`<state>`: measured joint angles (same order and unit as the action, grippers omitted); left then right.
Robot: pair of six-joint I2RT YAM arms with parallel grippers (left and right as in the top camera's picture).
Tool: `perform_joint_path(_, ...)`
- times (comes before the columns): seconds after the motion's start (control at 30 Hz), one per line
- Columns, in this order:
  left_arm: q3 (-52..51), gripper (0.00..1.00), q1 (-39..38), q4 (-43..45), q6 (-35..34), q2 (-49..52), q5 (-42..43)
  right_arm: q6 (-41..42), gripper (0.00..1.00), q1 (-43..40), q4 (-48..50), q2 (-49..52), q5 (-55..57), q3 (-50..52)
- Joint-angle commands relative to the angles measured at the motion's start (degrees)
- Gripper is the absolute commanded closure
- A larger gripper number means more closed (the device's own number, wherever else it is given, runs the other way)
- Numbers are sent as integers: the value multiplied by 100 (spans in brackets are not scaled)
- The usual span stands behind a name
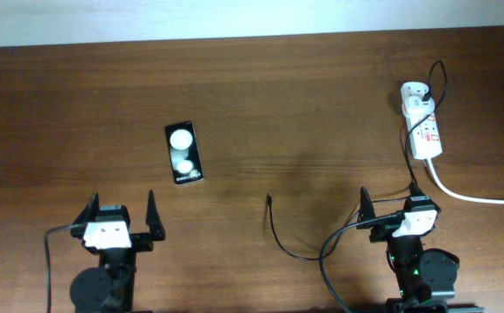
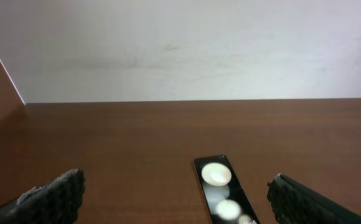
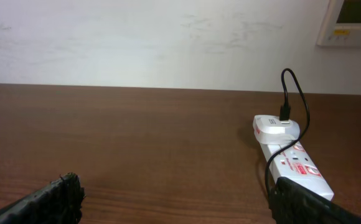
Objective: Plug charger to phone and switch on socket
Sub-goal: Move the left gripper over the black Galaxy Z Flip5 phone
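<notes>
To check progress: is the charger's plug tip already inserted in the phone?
No, the plug tip lies on the table, apart from the phone.

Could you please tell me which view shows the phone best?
The overhead view: the glossy black rectangular smartphone lies whole, lettering included. The left wrist view cuts off its near end; the right wrist view does not clearly show it.

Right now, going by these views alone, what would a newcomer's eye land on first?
The black phone, two bright round reflections on its screen, lies alone left of centre on the dark wooden table. At the far right lies the white socket, with the charger's white adapter seated on its far end. The charger's plug tip lies loose near the middle, apart from the phone.
</notes>
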<state>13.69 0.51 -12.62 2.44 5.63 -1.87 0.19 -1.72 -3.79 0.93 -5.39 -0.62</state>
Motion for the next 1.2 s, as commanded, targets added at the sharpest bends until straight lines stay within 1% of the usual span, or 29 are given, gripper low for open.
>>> perform_joint_path(0.0,898,1,39,0,87,1078,68,7,1,63,-31,-50,7,31)
perform_joint_path(0.1,1740,1,39,-160,90,2240,85,4,1,63,-31,-50,7,31)
perform_joint_path(0.17,2546,1,39,-608,90,3265,369,7,1,63,-31,-50,7,31)
perform_joint_path(0.23,3314,1,39,-1123,90,4170,411,7,1,63,-31,-50,7,31)
perform_joint_path(0.27,3571,1,39,-1307,90,4450,409,7,1,63,-31,-50,7,31)
perform_joint_path(0.33,4459,1,39,-1971,90,5414,411,4,1,63,-31,-50,7,31)
perform_joint_path(0.37,4791,1,35,-2229,90,5799,409,7,1,63,-31,-50,7,31)
perform_joint_path(0.43,5134,1,35,-2483,87,6212,411,7,1,63,-31,-50,7,31)
perform_joint_path(0.5,5274,1,35,-2643,87,6417,407,7,1,63,-31,-50,7,31)
perform_joint_path(1.17,5274,1,35,-2651,87,6413,407,4,1,63,-31,-50,7,31)
